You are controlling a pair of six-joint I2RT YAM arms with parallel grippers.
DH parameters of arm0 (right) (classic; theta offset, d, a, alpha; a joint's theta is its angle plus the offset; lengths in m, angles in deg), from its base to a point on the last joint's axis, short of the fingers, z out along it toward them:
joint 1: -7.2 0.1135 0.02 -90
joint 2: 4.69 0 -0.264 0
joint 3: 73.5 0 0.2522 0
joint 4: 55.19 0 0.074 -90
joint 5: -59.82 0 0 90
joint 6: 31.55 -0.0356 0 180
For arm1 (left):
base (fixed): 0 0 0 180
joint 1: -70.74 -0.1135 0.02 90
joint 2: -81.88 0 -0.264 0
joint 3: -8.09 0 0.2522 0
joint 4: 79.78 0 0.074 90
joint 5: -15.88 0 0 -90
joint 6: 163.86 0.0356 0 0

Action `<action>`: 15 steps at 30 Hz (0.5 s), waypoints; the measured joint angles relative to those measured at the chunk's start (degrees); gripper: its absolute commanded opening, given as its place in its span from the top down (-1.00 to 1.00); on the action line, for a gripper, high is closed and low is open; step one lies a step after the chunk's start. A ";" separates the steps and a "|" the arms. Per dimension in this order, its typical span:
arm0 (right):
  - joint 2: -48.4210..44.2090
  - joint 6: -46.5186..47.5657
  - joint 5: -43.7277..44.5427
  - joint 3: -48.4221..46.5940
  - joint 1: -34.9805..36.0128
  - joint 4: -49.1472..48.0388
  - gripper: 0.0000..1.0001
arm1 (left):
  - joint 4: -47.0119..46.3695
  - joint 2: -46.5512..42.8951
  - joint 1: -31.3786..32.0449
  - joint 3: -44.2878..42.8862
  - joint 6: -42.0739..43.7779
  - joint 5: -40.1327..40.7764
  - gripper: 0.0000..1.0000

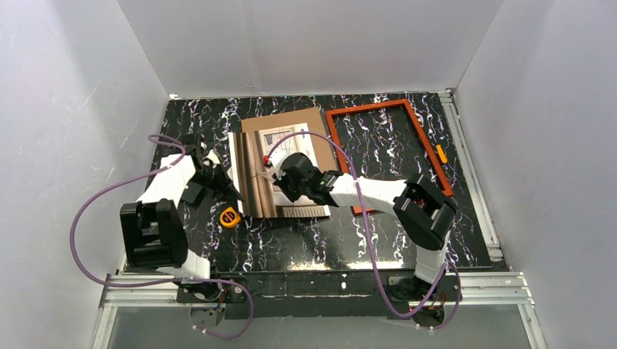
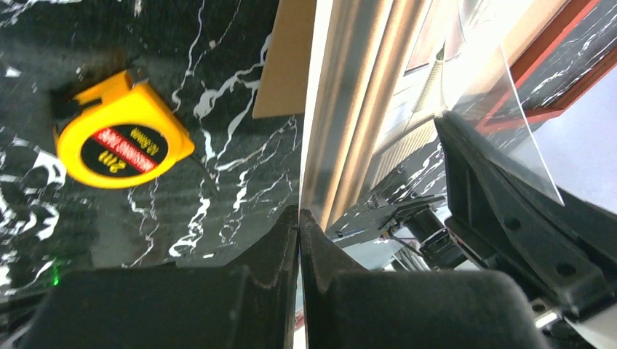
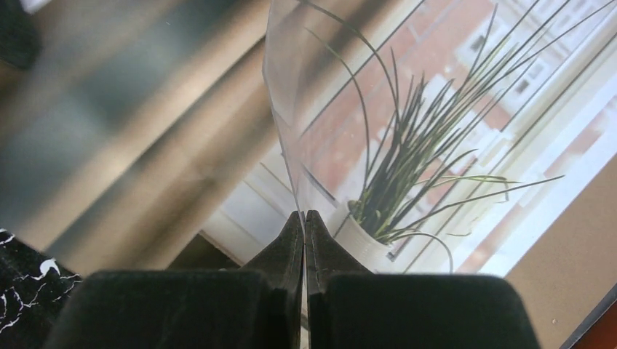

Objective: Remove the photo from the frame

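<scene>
The frame [image 1: 431,156], a thin red-brown border, lies hollow on the table at the back right and also shows in the left wrist view [image 2: 547,67]. The photo [image 1: 256,174] with curtains and a potted plant [image 3: 407,167] lies left of it over a brown board [image 1: 284,121]. My left gripper [image 1: 231,190] is shut on the photo's left edge [image 2: 342,109], which is raised off the table; its tips [image 2: 299,212] pinch the thin sheet. My right gripper [image 1: 280,178] is shut [image 3: 304,215] on the edge of a clear sheet [image 3: 327,109] standing tilted above the print.
A yellow tape measure [image 1: 230,217] lies on the black marbled table just in front of the photo's left corner, close to my left gripper [image 2: 120,142]. A small orange object [image 1: 441,154] lies right of the frame. White walls enclose the table.
</scene>
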 measured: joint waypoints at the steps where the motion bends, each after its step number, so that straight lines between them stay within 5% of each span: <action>1: 0.00 0.20 -0.04 0.00 0.00 0.02 0.93 | 1.31 -0.74 0.00 -0.79 0.26 0.52 1.00; 11: -0.59 1.01 -2.99 0.00 0.04 2.64 0.01 | 16.37 -7.17 0.00 -12.68 2.89 5.55 1.00; 15: -5.27 -2.89 -4.07 0.48 0.11 6.23 -0.18 | 21.42 -9.62 0.00 -18.01 3.23 7.13 1.00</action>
